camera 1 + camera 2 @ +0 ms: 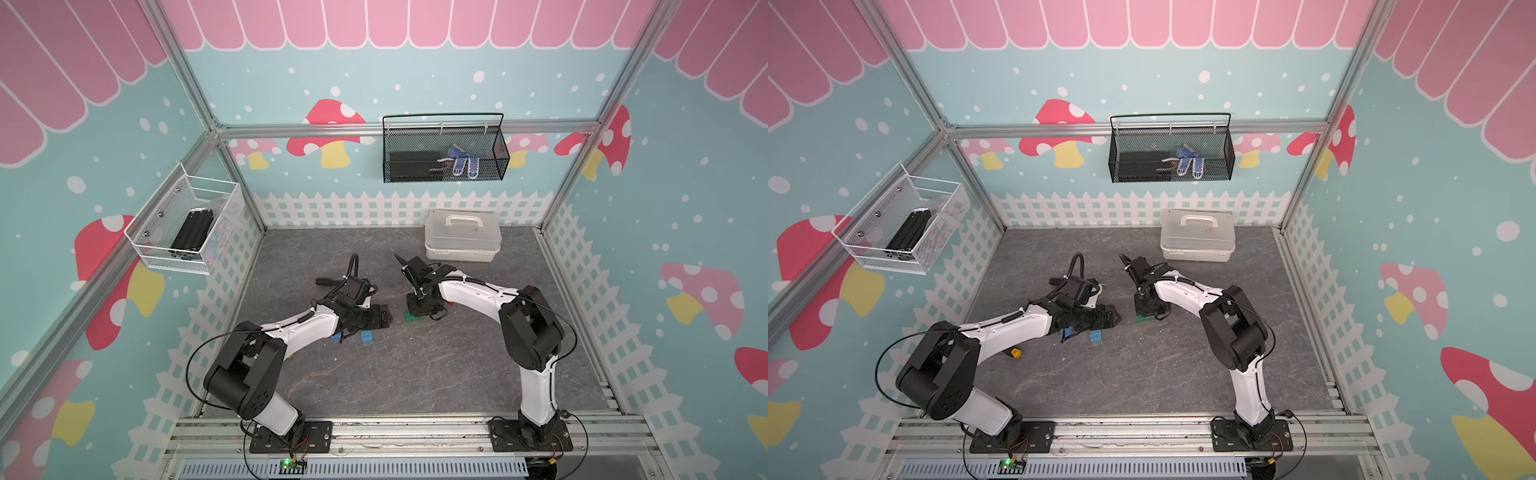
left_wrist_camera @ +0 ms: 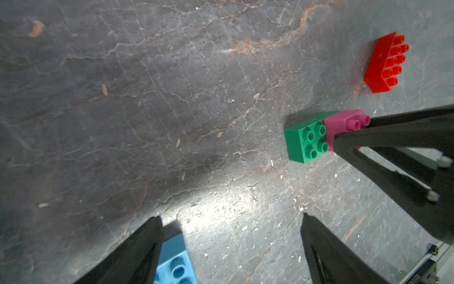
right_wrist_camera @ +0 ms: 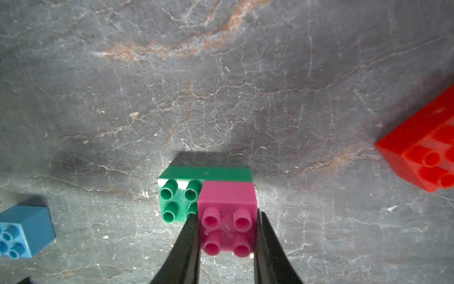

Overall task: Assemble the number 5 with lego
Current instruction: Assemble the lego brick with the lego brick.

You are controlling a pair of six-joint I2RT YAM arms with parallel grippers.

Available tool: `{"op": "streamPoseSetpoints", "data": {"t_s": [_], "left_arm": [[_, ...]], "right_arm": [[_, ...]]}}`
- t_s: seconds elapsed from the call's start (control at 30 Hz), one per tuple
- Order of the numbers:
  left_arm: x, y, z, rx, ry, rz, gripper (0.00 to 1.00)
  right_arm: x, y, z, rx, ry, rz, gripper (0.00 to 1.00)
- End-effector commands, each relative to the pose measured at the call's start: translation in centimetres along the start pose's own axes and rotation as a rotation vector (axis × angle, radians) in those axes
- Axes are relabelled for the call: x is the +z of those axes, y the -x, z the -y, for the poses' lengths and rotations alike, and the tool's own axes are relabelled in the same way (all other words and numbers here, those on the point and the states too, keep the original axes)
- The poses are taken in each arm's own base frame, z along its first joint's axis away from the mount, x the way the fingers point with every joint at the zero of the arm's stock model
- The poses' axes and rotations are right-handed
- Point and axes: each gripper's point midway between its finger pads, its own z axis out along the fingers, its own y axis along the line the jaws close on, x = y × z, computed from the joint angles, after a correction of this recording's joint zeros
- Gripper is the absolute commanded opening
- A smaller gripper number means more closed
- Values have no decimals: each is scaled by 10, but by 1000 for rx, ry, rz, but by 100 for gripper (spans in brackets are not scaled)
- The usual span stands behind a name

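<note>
- nearest me, left of centre, the blue bricks [image 1: 365, 336] lie loose; my left gripper [image 2: 231, 216] hangs by them, fingers wide, empty.
- just beyond, my right gripper [image 3: 227, 216] pinches the pink brick [image 3: 227, 194], seated on the right end of the green brick [image 3: 177, 199]; one joint made, i judge.
- slightly farther right, the red brick [image 2: 385, 64] lies studs up, unused; three bricks left.

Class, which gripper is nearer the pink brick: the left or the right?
Right. The right gripper has its fingers closed on the pink brick; the left gripper hangs open, apart from it, by a blue brick.
</note>
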Motion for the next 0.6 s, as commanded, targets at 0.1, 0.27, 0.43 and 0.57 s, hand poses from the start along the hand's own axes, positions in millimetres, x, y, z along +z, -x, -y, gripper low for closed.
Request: {"op": "streamPoseSetpoints", "data": {"t_s": [0.1, 0.27, 0.43, 0.57], "left_arm": [[-2, 7, 6, -4, -10, 19, 91], [-3, 9, 6, -6, -8, 26, 91], [-3, 9, 6, -7, -8, 26, 91], [-9, 11, 8, -8, -12, 41, 90]], "right_arm": [[51, -54, 27, 40, -91, -200, 2], [39, -46, 27, 28, -95, -168, 9], [22, -32, 21, 22, -77, -129, 17], [5, -21, 16, 13, -60, -97, 26]]}}
